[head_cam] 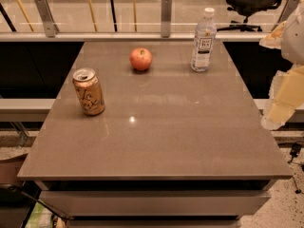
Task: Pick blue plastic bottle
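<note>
The blue plastic bottle stands upright at the far right of the grey table. It is tall, slim and clear, with a white cap and a white label with dark print. My gripper shows as a pale white and yellow shape at the right edge of the view. It hangs beyond the table's right side, well to the right of the bottle and nearer to the camera, touching nothing.
A red apple sits at the far middle of the table. An orange-tan drink can stands at the left. A glass railing runs behind the table, with an office chair beyond it.
</note>
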Robot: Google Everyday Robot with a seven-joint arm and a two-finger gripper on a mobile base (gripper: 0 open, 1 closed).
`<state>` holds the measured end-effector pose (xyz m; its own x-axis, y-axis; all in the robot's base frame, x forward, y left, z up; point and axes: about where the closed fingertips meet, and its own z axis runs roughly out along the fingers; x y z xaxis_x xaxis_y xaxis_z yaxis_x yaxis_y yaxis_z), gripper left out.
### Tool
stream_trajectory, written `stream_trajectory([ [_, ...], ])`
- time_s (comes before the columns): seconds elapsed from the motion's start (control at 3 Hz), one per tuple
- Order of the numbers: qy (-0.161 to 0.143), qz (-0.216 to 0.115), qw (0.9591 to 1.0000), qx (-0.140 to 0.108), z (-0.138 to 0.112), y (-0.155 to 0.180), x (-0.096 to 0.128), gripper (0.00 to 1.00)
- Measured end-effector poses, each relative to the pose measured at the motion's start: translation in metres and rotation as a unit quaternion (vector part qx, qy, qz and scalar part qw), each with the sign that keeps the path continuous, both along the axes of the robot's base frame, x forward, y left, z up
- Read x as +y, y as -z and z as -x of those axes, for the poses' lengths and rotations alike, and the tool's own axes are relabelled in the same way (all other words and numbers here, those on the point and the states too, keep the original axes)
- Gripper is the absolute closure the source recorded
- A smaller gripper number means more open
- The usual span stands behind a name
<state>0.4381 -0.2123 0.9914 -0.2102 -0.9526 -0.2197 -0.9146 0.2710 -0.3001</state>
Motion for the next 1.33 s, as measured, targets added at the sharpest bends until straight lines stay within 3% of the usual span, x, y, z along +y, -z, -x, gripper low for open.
stream_trajectory([
  [0.33, 0.0, 0.0, 1.0, 0.0, 0.0, 0.0, 0.0, 0.0],
  [0.67, 0.014, -0.027, 0.9993, -0.023, -0.006, -0.008, -0.007, 0.0],
  [1.0, 0.035, -0.08, 0.994, -0.066, -0.019, -0.024, -0.018, 0.0],
  [1.33, 0.063, -0.143, 0.9817, -0.109, -0.046, -0.04, -0.029, 0.0],
])
